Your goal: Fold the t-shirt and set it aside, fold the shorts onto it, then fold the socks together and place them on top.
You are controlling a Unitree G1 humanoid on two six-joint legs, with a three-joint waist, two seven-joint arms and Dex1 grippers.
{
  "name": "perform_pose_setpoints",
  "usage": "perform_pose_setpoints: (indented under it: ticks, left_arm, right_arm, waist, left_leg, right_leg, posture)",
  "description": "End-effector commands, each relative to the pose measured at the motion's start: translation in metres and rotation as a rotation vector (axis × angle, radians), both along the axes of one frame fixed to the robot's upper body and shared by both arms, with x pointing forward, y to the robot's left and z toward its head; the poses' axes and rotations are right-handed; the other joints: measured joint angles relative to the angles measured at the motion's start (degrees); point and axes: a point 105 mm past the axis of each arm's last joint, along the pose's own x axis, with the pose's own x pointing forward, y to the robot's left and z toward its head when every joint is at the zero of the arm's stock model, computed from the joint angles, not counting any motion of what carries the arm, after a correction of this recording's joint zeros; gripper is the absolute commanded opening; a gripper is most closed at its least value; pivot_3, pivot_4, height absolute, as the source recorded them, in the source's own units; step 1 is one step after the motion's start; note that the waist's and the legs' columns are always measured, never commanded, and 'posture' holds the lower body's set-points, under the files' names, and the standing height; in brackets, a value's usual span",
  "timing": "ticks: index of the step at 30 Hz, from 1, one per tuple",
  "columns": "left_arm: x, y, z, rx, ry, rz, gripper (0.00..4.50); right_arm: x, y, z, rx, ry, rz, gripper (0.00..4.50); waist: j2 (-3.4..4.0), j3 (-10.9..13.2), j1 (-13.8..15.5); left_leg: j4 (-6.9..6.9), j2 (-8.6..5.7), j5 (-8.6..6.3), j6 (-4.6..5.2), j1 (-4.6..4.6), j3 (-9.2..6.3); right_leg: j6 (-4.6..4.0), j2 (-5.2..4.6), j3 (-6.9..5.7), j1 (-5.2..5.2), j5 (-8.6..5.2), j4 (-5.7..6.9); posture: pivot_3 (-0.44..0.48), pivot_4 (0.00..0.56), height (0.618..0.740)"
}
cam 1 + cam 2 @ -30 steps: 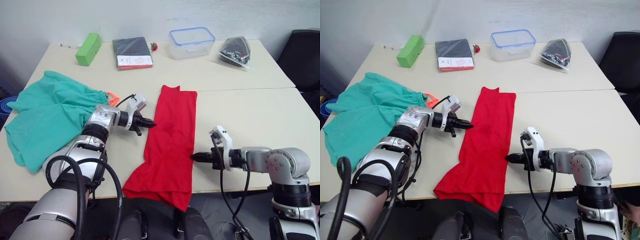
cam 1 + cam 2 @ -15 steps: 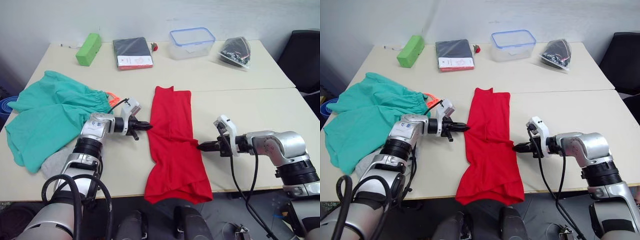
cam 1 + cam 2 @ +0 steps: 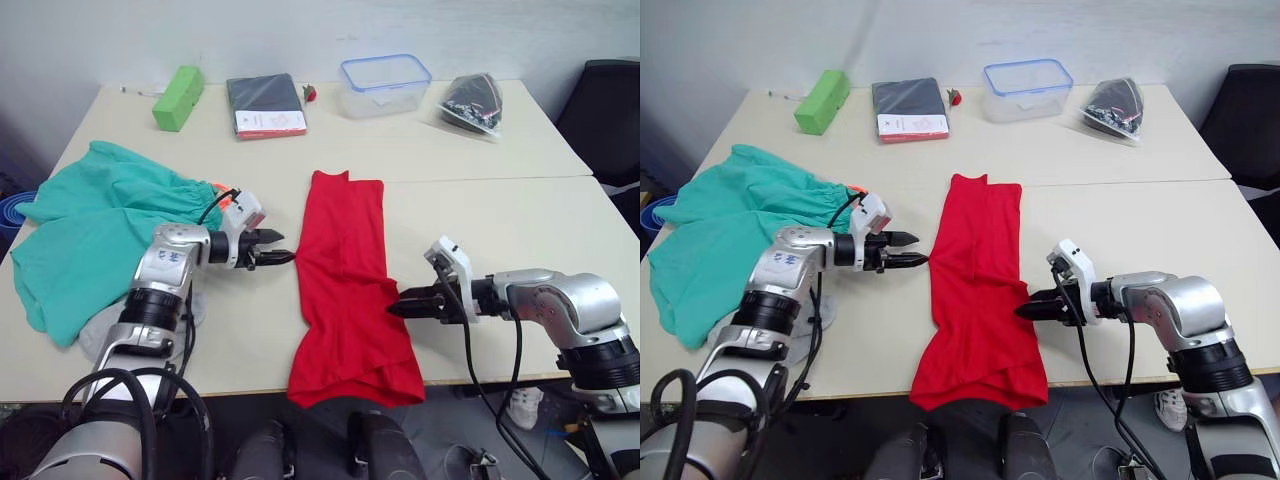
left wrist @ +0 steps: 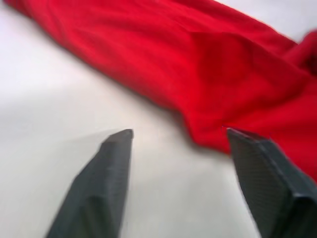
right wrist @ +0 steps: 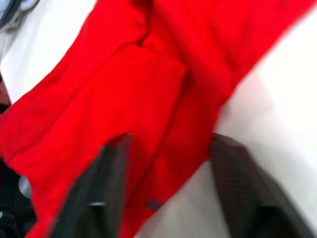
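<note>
The t-shirt [image 3: 347,285] lies mid-table as a long narrow red strip running 12 to 6 o'clock, its lower end drooping over the near table [image 3: 480,200] edge. So the lengthwise fold looks done and the crosswise fold is still due.

The left gripper [image 3: 282,257] sits at the strip's 9 o'clock edge, jaws parted and empty, fingertips just short of the cloth. The right gripper [image 3: 392,309] sits at the 3 o'clock edge lower down, jaws spread with nothing held, tips at the side edge. They flank the strip on both sides, probably to pinch each edge and bring one end over the other.

The shorts [image 3: 95,235] are spread at 9 o'clock, well apart from the shirt, waiting their turn; the orange drawstring [image 3: 224,191] peeks out near the left arm.

The socks [image 3: 115,325]: a grey patch near the shorts' lower edge, partly behind the left arm; I can't tell if both are there.
</note>
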Motion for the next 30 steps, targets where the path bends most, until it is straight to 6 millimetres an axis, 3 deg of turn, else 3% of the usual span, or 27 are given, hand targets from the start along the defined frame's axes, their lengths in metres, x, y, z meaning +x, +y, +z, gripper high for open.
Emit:
perform_pose_setpoints:
  ticks: [1, 2, 5, 9, 11, 14, 18, 22, 25, 28, 30]
  left_arm:
    - [-0.029, -0.011, 0.008, 0.166, -0.205, -0.214, 4.4]
    - [-0.038, -0.014, 0.004, 0.219, -0.245, -0.279, 4.5]
    - [-0.063, -0.022, -0.007, 0.369, -0.377, -0.477, 4.5]
    - [-0.077, -0.036, -0.014, 0.424, -0.543, -0.643, 4.5]
    - [-0.08, -0.042, -0.019, 0.447, -0.608, -0.706, 4.5]
    - [-0.08, -0.051, -0.024, 0.455, -0.674, -0.754, 4.5]
    - [-0.081, -0.057, -0.03, 0.482, -0.736, -0.822, 4.5]
    - [-0.085, -0.057, -0.036, 0.474, -0.729, -0.845, 4.5]
    - [-0.085, -0.058, -0.036, 0.464, -0.728, -0.846, 3.95]
    - [-0.086, -0.06, -0.037, 0.455, -0.725, -0.855, 3.07]
    - [-0.087, -0.061, -0.04, 0.455, -0.717, -0.863, 2.47]
  right_arm:
    - [-0.006, -0.01, 0.028, -0.115, -0.28, 0.121, 4.03]
    - [-0.011, -0.012, 0.029, -0.174, -0.37, 0.197, 4.37]
    - [-0.021, -0.015, 0.028, -0.308, -0.63, 0.416, 4.37]
    - [-0.037, -0.021, 0.014, -0.459, -0.991, 0.827, 4.37]
    - [-0.037, -0.025, 0.005, -0.496, -1.1, 0.949, 4.37]
    - [-0.029, -0.024, -0.001, -0.521, -1.206, 1.024, 4.37]
    - [-0.033, -0.029, -0.018, -0.54, -1.25, 1.182, 4.37]
    - [-0.037, -0.02, -0.024, -0.482, -1.275, 1.193, 4.37]
    - [-0.038, -0.01, -0.026, -0.448, -1.284, 1.184, 4.4]
    - [-0.041, -0.002, -0.031, -0.413, -1.265, 1.17, 4.4]
    - [-0.043, 0.001, -0.033, -0.395, -1.254, 1.157, 4.0]
  waist:
    - [0.04, 0.02, 0.34]
    - [0.04, 0.02, 0.59]
    - [0.04, 0.02, 1.34]
    - [0.03, 0.03, 1.4]
    - [0.03, 0.03, 1.34]
    - [0.04, 0.03, 1.24]
    - [0.04, 0.03, 1.19]
    - [0.04, 0.02, 1.16]
    - [0.04, 0.01, 1.14]
    - [0.04, 0.01, 0.99]
    - [0.03, 0.0, 0.98]
  left_leg:
    - [0.0, -0.03, -0.01, 0.02, -0.04, -0.01]
    - [-0.01, -0.04, -0.03, 0.03, -0.02, -0.01]
    - [-0.01, -0.04, -0.06, 0.02, -0.02, 0.02]
    - [0.0, -0.07, -0.02, 0.06, 0.01, 0.13]
    - [0.0, -0.09, -0.01, 0.1, 0.11, 0.22]
    - [0.01, -0.07, 0.01, 0.14, 0.21, 0.27]
    - [0.02, -0.03, 0.05, 0.15, 0.47, 0.27]
    - [-0.07, 0.1, -0.09, 0.15, 1.15, 0.12]
    - [-0.07, 0.14, -0.11, 0.11, 1.15, 0.06]
    - [-0.07, 0.16, -0.11, 0.1, 1.15, 0.05]
    - [-0.06, 0.17, -0.11, 0.09, 1.16, 0.05]
  right_leg:
    - [0.0, -0.03, 0.0, -0.03, 0.0, -0.07]
    - [0.0, -0.04, 0.0, 0.0, 0.0, -0.16]
    - [0.01, 0.01, -0.03, 0.03, 0.0, -0.39]
    - [0.1, 0.14, -0.02, 0.07, 0.05, -0.42]
    - [0.18, 0.18, -0.03, 0.14, 0.1, -0.45]
    - [0.19, 0.18, 0.0, 0.21, 0.1, -0.45]
    - [0.18, 0.12, 0.0, 0.43, 0.1, -0.43]
    - [0.13, 0.04, -0.07, 1.24, 0.07, -0.77]
    - [0.07, 0.02, 0.08, 1.25, 0.04, -0.74]
    - [0.05, 0.03, 0.14, 1.25, 0.03, -0.71]
    - [0.04, 0.04, 0.17, 1.26, 0.02, -0.69]
  posture:
    - [0.0, 0.15, 0.74]
    - [0.0, 0.15, 0.74]
    - [0.0, 0.15, 0.74]
    - [0.0, 0.15, 0.74]
    - [0.0, 0.15, 0.74]
    - [0.0, 0.15, 0.74]
    - [0.0, 0.15, 0.74]
    - [0.0, 0.15, 0.74]
    - [0.0, 0.15, 0.74]
    - [0.0, 0.15, 0.74]
    - [0.0, 0.15, 0.74]
